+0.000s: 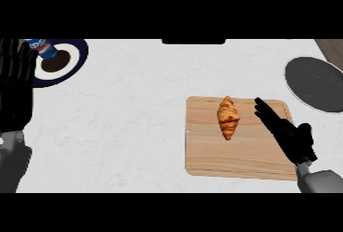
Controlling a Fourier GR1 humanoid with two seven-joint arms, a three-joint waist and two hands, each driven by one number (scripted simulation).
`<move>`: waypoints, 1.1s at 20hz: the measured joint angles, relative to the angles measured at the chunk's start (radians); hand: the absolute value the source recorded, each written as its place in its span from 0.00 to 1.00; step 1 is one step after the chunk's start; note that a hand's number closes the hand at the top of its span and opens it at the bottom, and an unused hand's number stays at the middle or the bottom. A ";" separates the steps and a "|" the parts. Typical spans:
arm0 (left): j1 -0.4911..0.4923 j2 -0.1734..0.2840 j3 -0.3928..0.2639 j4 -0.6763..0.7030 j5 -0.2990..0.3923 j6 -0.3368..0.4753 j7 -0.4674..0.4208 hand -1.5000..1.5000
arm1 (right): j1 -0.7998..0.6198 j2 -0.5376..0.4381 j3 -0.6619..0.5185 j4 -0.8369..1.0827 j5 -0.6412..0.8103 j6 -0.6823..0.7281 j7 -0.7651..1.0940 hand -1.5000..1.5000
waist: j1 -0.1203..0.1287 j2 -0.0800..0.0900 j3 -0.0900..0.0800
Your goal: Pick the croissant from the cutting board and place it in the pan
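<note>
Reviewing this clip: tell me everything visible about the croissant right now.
The croissant is golden brown with darker ridged bands across its body and tapered ends. It lies lengthwise, pointing away from the robot, on the upper middle of the wooden cutting board, resting on the board alone. The right robot hand, fingers straight, sits just to its right without touching it. It is not yet in the pan.

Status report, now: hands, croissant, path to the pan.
Right hand open over cutting board, beside croissant, not touching. Left hand open, resting at left edge. Croissant on board, not picked. Pan at far right, nothing between.
</note>
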 measured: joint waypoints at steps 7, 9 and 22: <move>0.049 0.027 -0.158 0.033 -0.079 -0.096 0.062 0.50 | -0.168 -0.118 -0.050 0.101 0.194 -0.205 0.236 1.00 | 0.014 0.023 -0.005; 0.057 0.031 -0.195 0.043 -0.090 -0.120 0.082 0.50 | -0.179 -0.224 -0.002 0.136 0.335 -0.228 0.279 1.00 | 0.020 0.030 -0.011; 0.093 0.010 -0.308 0.062 -0.155 -0.166 0.167 0.50 | -0.347 -0.081 0.240 0.147 0.842 -0.347 0.884 0.00 | 0.013 0.006 0.004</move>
